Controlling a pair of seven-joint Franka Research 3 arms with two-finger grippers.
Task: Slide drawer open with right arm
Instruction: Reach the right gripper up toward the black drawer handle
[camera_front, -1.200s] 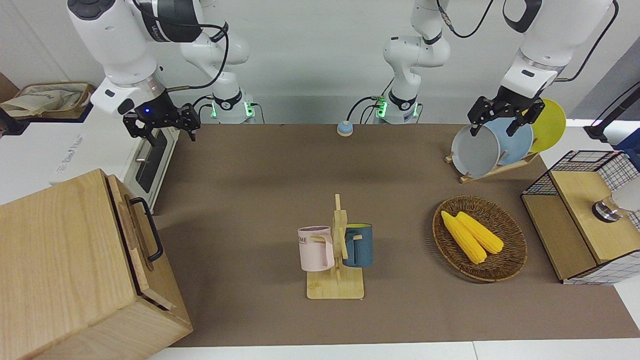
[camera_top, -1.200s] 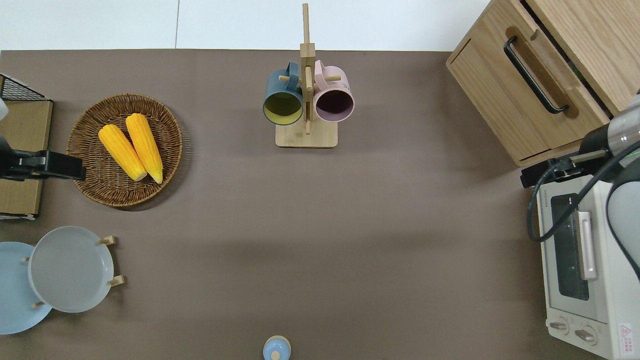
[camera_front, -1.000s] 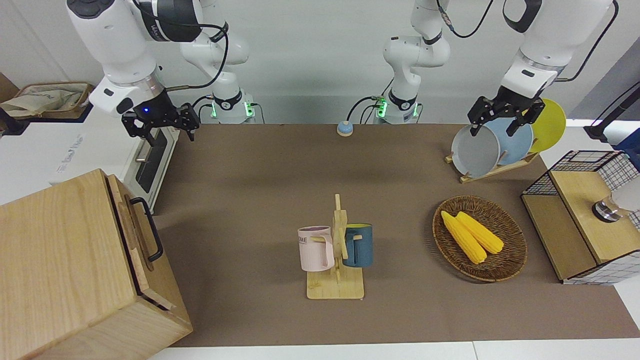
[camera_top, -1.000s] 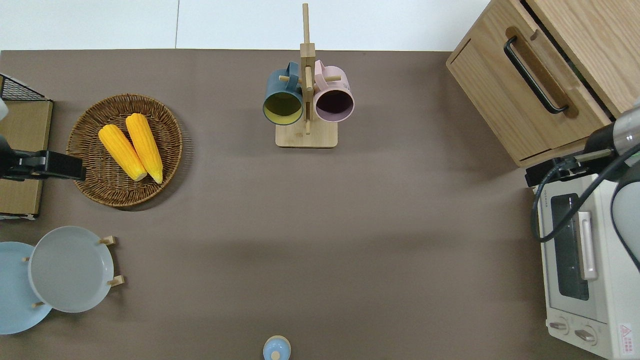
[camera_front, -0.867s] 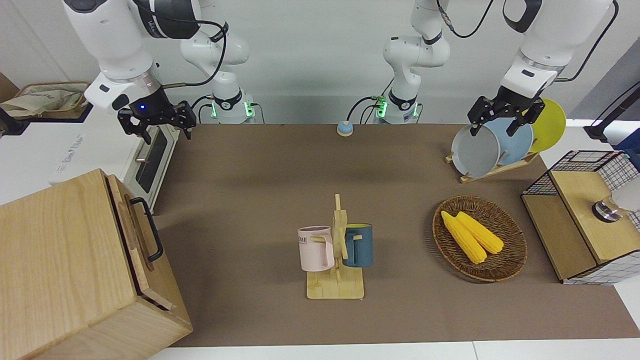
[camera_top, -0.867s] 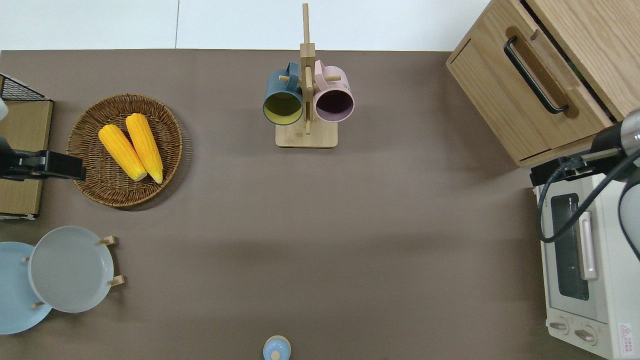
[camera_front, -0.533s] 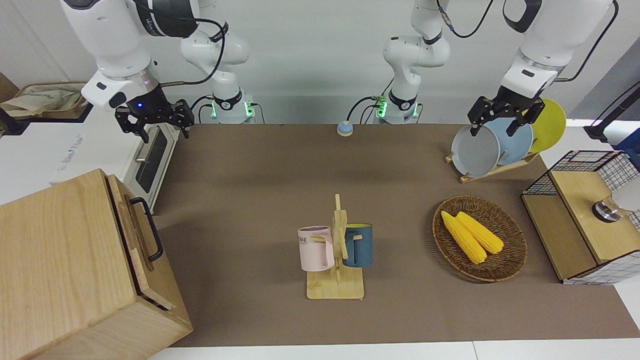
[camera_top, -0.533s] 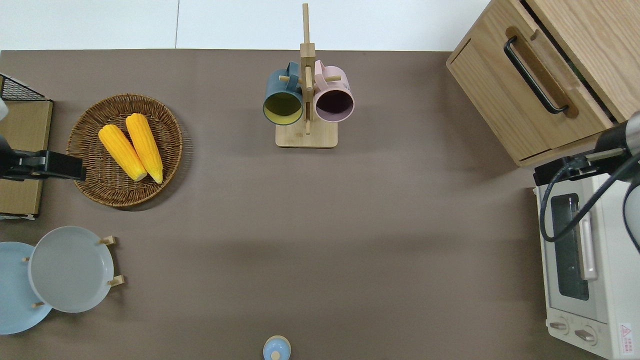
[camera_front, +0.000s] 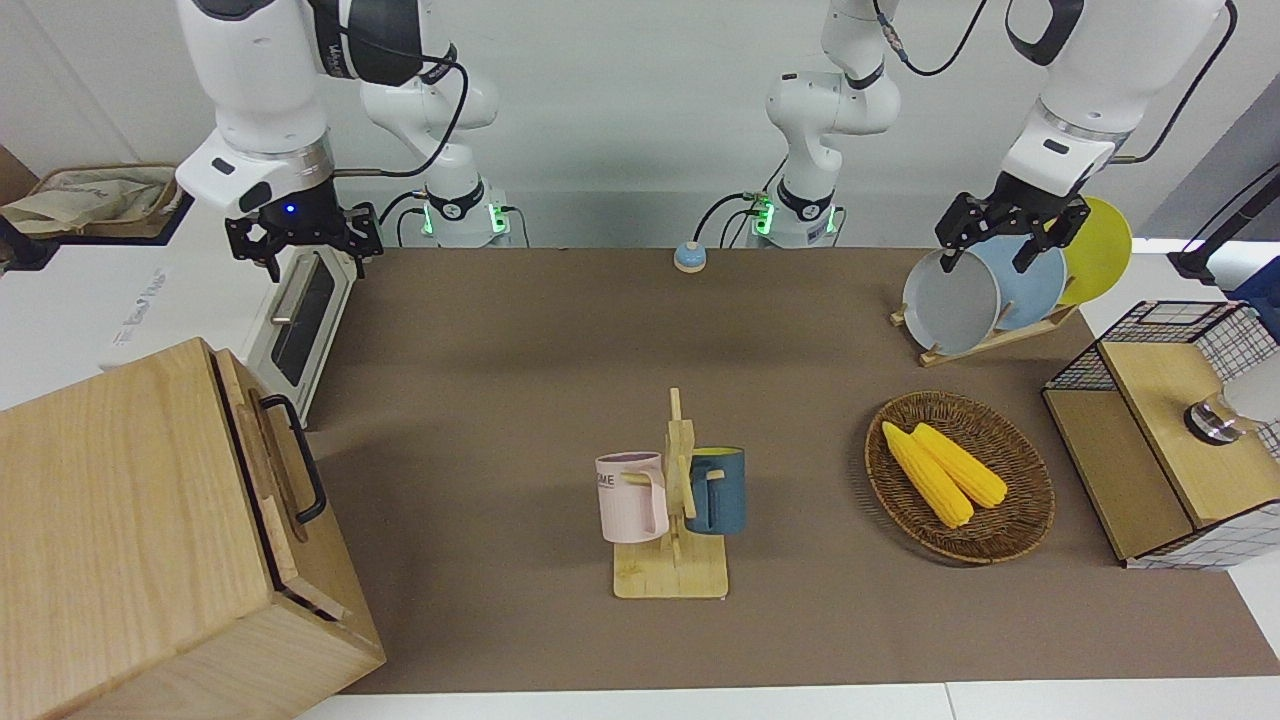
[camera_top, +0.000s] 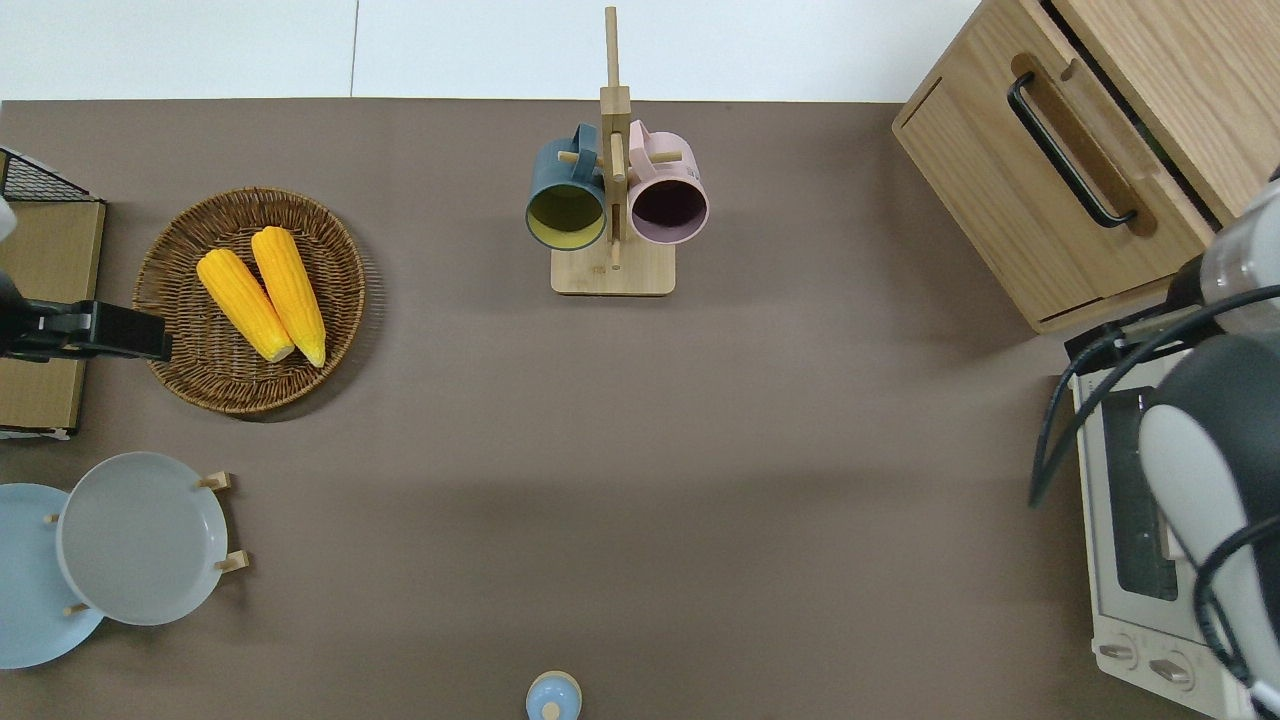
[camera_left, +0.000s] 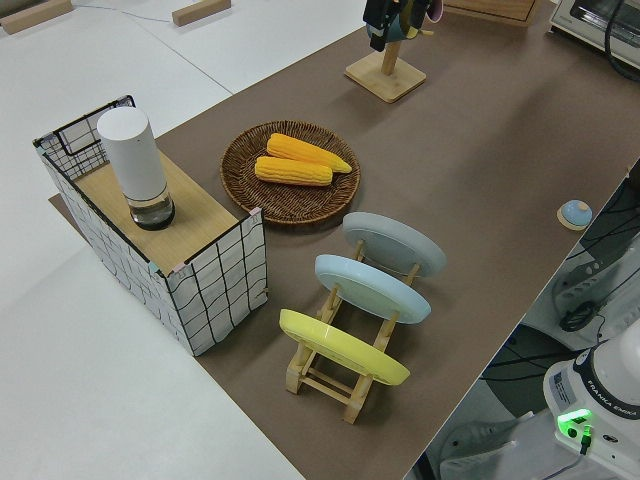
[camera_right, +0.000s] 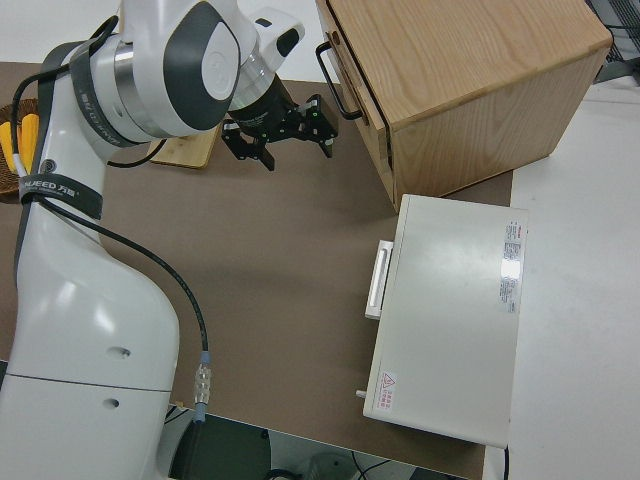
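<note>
White toaster oven (camera_front: 300, 320): boxy metal body with a dark glass door and a pale bar handle, sitting at the right arm's end of the counter (camera_front: 520, 400), near the robots.
Right arm (camera_front: 260, 80): glossy white jointed shell with a small blue light glowing at the wrist, reaching out over the oven.
Right hand (camera_front: 305, 258): black, two-fingered, hanging in the air over the oven's corner farthest from the robots; its fingers are standing wide apart and gripping nothing.
Left arm: sitting parked.
Plate rack (camera_front: 985, 340): slatted pale wood, propping three smooth round plates on edge, grey, light blue and yellow.
Basket (camera_front: 960, 553): shallow round brown wicker, holding two bumpy yellow corn cobs (camera_front: 945, 472) lying side by side and touching.
Mug tree (camera_front: 680, 470): upright pale wooden post on a flat square base, carrying a matte pink mug (camera_front: 630, 497) and a dark blue mug (camera_front: 718, 490) on its pegs.
Cabinet (camera_front: 120, 520): large pale box with visible wood grain, standing farther from the robots than the oven and just beside it.
Drawer (camera_front: 262, 480): wide shallow light-wood front set in the cabinet's face, turned toward the counter's middle.
Handle (camera_front: 297, 458): thin black metal bar running along the drawer front, well apart from the right hand.
</note>
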